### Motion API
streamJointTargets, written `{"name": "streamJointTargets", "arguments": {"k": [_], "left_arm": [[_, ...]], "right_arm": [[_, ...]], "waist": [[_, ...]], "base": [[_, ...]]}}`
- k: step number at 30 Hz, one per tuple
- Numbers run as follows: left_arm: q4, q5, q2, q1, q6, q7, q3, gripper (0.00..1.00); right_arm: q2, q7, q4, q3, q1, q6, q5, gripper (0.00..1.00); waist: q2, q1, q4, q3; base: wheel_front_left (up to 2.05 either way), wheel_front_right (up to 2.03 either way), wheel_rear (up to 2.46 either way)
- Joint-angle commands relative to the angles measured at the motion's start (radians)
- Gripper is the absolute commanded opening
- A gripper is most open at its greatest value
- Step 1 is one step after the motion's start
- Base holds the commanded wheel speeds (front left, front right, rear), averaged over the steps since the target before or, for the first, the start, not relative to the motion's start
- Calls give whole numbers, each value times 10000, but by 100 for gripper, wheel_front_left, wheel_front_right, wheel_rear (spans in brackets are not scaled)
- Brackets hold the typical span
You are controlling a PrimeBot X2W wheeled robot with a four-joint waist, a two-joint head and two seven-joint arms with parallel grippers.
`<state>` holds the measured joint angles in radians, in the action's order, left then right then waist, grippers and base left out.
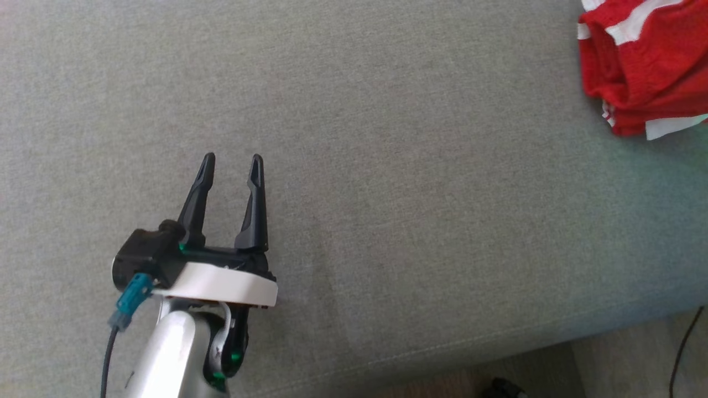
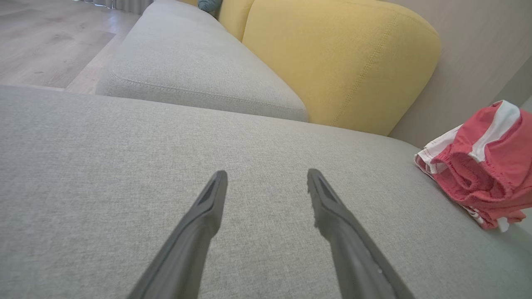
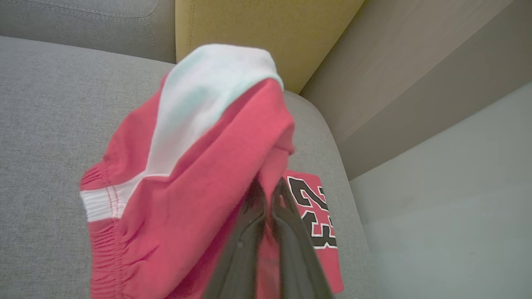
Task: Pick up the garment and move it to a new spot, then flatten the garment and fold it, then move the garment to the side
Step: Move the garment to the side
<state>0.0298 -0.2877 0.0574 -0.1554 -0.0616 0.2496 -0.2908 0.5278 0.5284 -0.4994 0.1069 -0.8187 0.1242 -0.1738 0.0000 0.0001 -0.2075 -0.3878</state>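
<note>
The garment [image 1: 641, 61] is a pair of red shorts with white stripes, bunched at the far right of the grey sofa seat [image 1: 387, 166]. In the right wrist view the garment [image 3: 195, 174] hangs in a heap over my right gripper [image 3: 268, 187], whose two dark fingers are shut on its red cloth; a black number print shows on a flat part beside them. My left gripper [image 1: 232, 163] is open with nothing between its fingers, hovering over bare seat well to the left of the garment [image 2: 482, 166]. The left wrist view shows my left gripper [image 2: 266, 176] with its fingers spread above the cushion.
A yellow back cushion [image 2: 341, 58] stands behind the seat, and a second grey seat cushion [image 2: 195, 70] lies beside it. A beige wall [image 3: 415, 83] runs past the sofa's right end. The seat's front edge and floor [image 1: 636, 354] show at the lower right, with a black cable [image 1: 683, 348].
</note>
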Motion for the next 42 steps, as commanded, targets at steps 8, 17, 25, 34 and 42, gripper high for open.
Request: {"name": "streamJointTargets", "arguments": {"k": [8, 17, 25, 34, 42], "left_arm": [[-334, -7, -50, -129, 27, 122, 207, 100], [-215, -3, -59, -70, 41, 122, 243, 100], [-94, -3, -64, -75, 58, 122, 264, 100], [35, -125, -67, -79, 64, 122, 622, 100], [449, -188, -69, 190, -265, 122, 995, 100]], "right_arm": [[121, -29, 381, -539, 245, 65, 619, 95], [-326, -380, 267, -964, 369, 65, 1295, 100], [-715, -669, 111, -1059, 471, 65, 1329, 100], [-1412, -1854, 462, -952, 677, 65, 1001, 100], [-2466, -3373, 807, -1105, 1581, 65, 637, 100]], "waist": [[0, -1, 59, -20], [0, -1, 22, 73], [0, -1, 15, 192], [0, -1, 228, 1048], [0, -1, 745, 2275]], "base": [[0, 0, 0], [0, 0, 0], [0, 0, 0], [0, 0, 0], [0, 0, 0]]}}
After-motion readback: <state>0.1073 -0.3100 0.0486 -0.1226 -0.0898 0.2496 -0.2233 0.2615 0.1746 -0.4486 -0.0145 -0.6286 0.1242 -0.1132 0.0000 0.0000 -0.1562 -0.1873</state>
